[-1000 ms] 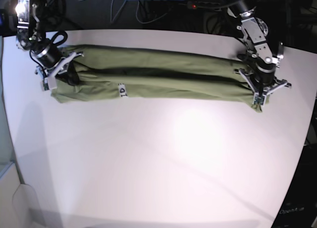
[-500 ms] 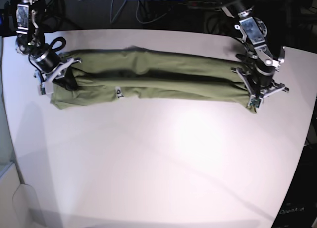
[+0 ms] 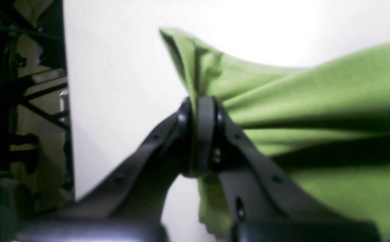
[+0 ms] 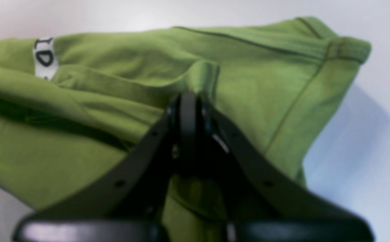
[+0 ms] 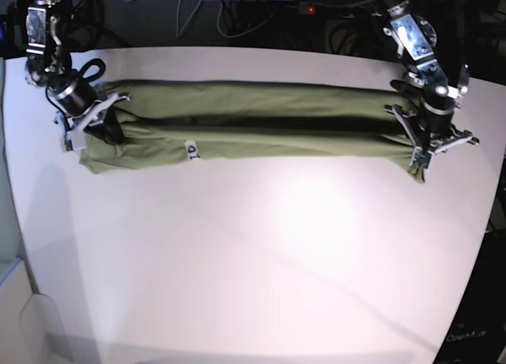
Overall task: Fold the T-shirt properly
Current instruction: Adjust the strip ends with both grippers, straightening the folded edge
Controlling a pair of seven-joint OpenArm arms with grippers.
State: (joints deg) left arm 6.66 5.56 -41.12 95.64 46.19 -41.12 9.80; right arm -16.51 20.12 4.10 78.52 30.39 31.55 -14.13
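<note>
The T-shirt [image 5: 253, 130] lies across the upper part of the white table [image 5: 261, 261] in the base view, drawn out into a long, narrow band from the upper left of the frame to the upper right. A dark crease runs along its length. A small white tag [image 5: 190, 149] sits on the lower edge of the band, left of centre.

The right gripper [image 5: 88, 120], at the upper left of the base view, is clamped on the cloth at that end. In the right wrist view its two black fingers [image 4: 188, 111] stand pressed together on a raised fold of green cloth, with the tag at the upper left of that frame and a stitched hem toward the upper right.

The left gripper [image 5: 423, 148], at the upper right of the base view, is clamped on the opposite end. In the left wrist view its fingers [image 3: 203, 127] are closed on a bunched edge of cloth, which rises to a point above them.

The cloth between the two ends looks stretched nearly straight; whether it clears the table cannot be told from this angle.
</note>
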